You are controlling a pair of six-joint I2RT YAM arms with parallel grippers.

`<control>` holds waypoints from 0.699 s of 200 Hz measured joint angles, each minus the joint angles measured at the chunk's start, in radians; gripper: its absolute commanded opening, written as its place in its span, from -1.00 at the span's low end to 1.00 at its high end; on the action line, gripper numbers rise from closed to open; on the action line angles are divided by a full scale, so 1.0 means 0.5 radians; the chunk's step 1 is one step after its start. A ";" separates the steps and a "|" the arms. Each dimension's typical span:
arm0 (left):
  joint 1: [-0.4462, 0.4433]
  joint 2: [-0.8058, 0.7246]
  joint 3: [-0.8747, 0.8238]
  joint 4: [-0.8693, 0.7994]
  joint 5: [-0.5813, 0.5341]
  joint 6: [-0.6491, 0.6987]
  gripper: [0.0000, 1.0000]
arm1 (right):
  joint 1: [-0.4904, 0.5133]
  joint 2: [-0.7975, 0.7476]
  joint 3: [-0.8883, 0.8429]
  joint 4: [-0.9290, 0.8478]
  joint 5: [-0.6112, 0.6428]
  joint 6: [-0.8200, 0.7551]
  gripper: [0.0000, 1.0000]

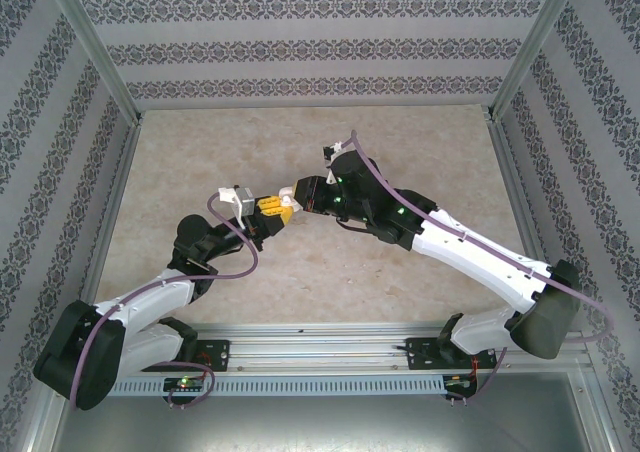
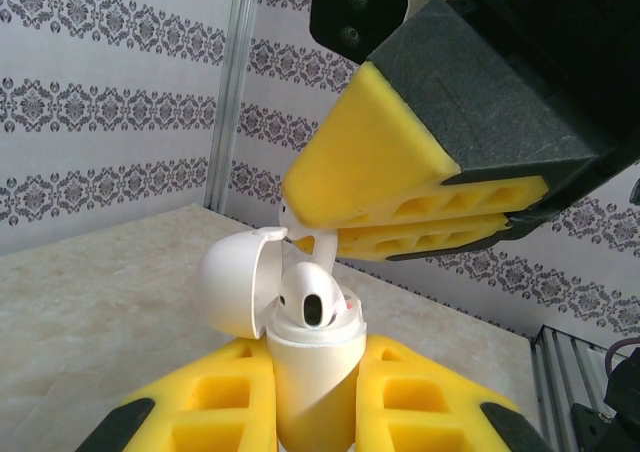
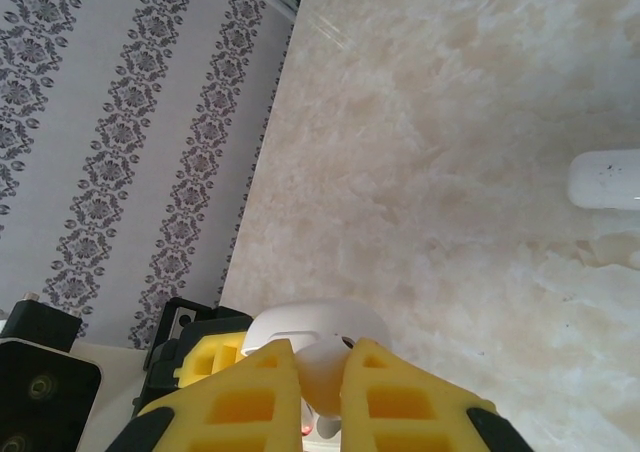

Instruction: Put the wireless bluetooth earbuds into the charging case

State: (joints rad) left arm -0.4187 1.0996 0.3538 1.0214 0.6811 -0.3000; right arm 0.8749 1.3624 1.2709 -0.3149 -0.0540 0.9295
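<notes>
My left gripper [image 2: 312, 377] is shut on the white charging case [image 2: 308, 392], held upright with its lid [image 2: 238, 284] flipped open to the left. One white earbud [image 2: 306, 298] sits in the case. Right above it, my right gripper [image 2: 312, 222] is shut on a second earbud [image 3: 324, 380], whose stem [image 2: 320, 242] points down at the case's free slot beside the seated bud. In the right wrist view the yellow fingertips [image 3: 270, 372] pinch the bud over the open lid [image 3: 310, 322]. From above, both grippers [image 1: 268, 208] [image 1: 290, 194] meet tip to tip mid-table.
Another small white case [image 3: 606, 179] lies on the marble table [image 3: 450, 172], off to the right in the right wrist view. Patterned walls and a metal frame post [image 2: 232, 92] enclose the table.
</notes>
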 measured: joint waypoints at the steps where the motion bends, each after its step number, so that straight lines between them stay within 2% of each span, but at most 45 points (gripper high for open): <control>1: 0.000 0.000 0.000 0.000 0.000 0.000 -1.00 | 0.001 0.000 0.002 -0.001 0.000 0.000 -0.77; 49: -0.001 0.000 -0.031 0.016 -0.009 0.032 -1.00 | 0.006 0.120 0.191 -0.152 -0.040 0.000 -0.77; 140: -0.001 -0.013 -0.034 -0.056 -0.008 0.115 -1.00 | 0.008 0.140 0.194 -0.211 -0.049 0.031 -0.77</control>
State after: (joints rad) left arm -0.4191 1.0931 0.3370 0.9936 0.6773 -0.2424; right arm 0.8791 1.4322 1.3678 -0.4202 -0.0784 0.9451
